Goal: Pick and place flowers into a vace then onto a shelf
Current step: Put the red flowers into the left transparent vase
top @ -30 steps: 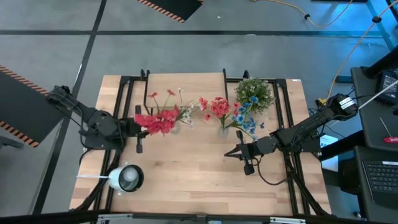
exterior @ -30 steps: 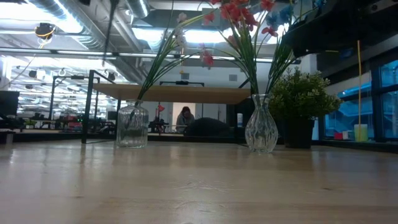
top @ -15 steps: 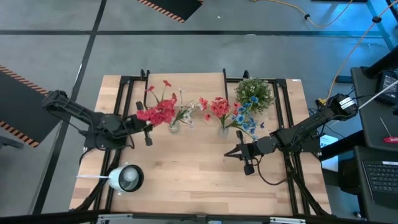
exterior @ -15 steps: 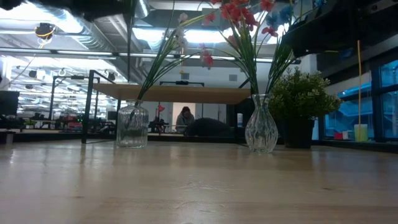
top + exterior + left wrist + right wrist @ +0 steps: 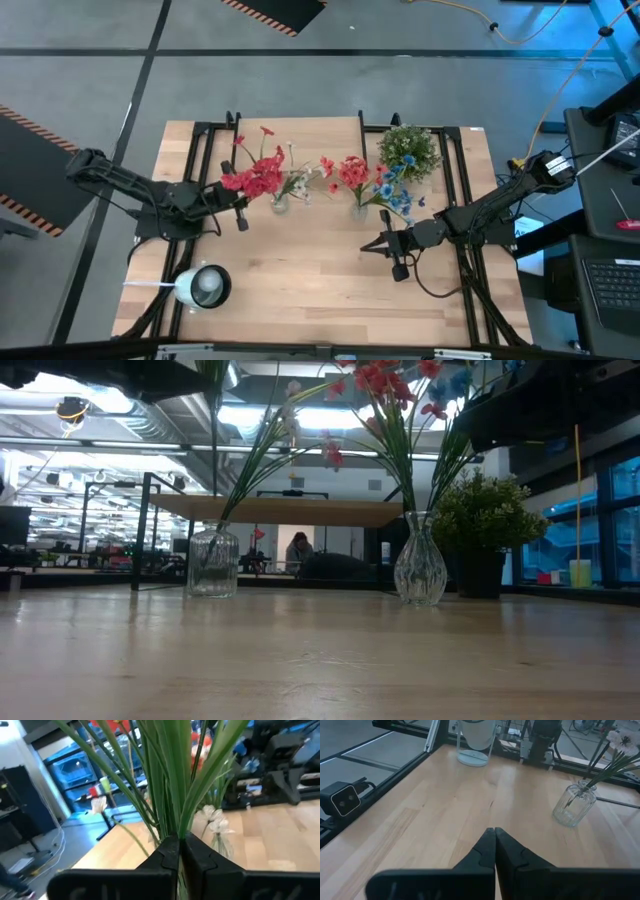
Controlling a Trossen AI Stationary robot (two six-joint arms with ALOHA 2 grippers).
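Overhead, left hand (image 5: 238,210) clamps red flowers (image 5: 250,180) above wooden tabletop (image 5: 300,280); right hand (image 5: 392,243) closed, empty.

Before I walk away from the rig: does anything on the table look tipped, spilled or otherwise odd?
Nothing stands out. Both glass vases stand upright with their flowers in, the potted plant is upright, and no spill shows. The left fingers are shut on a red flower's stems, held above the table by the left-hand vase.

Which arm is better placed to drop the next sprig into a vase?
The left. Its tool is shut on the red sprig's stems, right beside the squat vase. The right tool is shut and empty, held well above bare tabletop.
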